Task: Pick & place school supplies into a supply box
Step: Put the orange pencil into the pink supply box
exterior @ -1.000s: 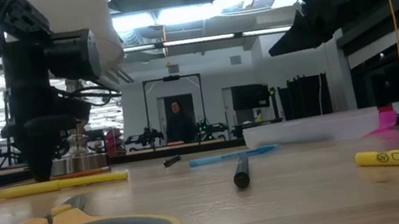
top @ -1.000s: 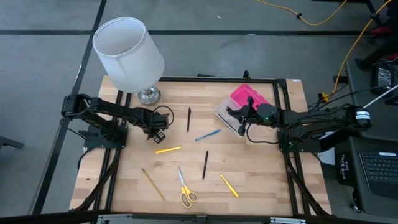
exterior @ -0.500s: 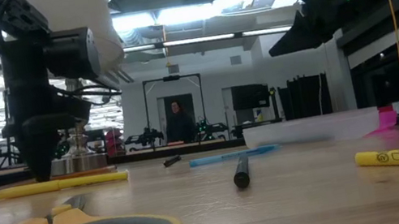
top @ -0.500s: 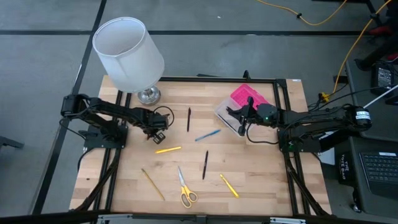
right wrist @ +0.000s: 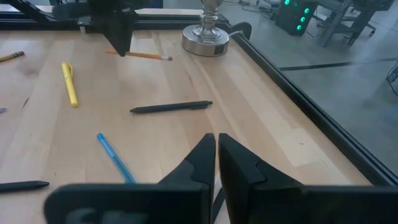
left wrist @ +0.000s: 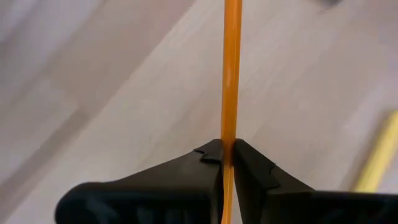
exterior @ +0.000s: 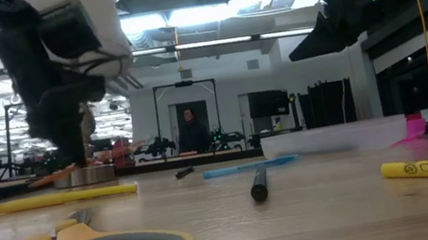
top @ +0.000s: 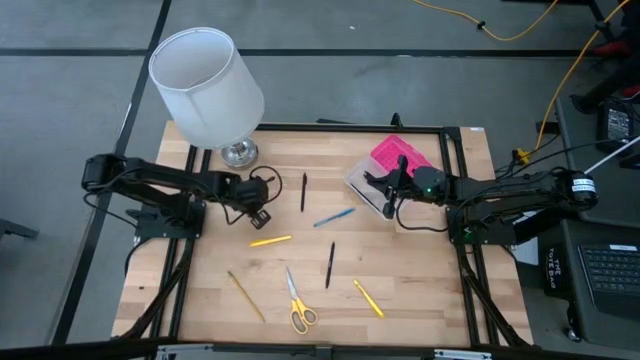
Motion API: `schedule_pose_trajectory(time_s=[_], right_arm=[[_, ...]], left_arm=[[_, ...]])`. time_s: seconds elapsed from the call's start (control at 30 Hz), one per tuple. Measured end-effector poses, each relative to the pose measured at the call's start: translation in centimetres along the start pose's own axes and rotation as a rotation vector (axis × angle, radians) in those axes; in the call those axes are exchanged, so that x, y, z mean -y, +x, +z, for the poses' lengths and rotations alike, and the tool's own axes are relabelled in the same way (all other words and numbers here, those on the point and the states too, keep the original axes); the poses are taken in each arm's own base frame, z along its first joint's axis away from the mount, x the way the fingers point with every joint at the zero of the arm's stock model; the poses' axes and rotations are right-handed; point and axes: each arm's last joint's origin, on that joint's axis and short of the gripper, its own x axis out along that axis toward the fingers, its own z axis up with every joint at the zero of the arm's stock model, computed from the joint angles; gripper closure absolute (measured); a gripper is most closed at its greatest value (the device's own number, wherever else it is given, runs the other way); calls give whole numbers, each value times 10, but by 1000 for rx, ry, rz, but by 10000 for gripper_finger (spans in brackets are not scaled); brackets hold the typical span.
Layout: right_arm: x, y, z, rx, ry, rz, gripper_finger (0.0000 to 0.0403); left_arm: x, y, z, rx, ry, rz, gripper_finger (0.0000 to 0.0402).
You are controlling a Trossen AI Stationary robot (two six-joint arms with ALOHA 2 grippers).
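Nearest on the desk (top: 420, 290), the yellow-handled scissors (top: 298, 305) are laid beside a tan pencil (top: 245, 296) and a yellow highlighter (top: 368, 298). Farther in, a black pen (top: 329, 265), a yellow pen (top: 270, 241) and a blue pen (top: 333, 217) are spread out. At mid-left the left pincer (top: 257, 213) is clamped on an orange pencil (left wrist: 231, 81), held near one end and lifted just off the wood. The pencil is judged light, stiff and slick; a grip nearer its middle would limit swinging. At far right the right pincer (top: 390, 207) is closed, empty, above the supply box (top: 388, 165). A lamp (top: 207, 85) is stood far left.
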Motion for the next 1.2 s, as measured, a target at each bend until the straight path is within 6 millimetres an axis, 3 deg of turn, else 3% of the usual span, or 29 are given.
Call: schedule_pose_trajectory(time_s=[0.63,1.2], right_arm=[[0,0,0,1,0,0,377],[0,0,0,2,0,0,377]], left_arm=[[49,-28,36,599,351,-293,389],[56,-34,39,688,425,-318,389]])
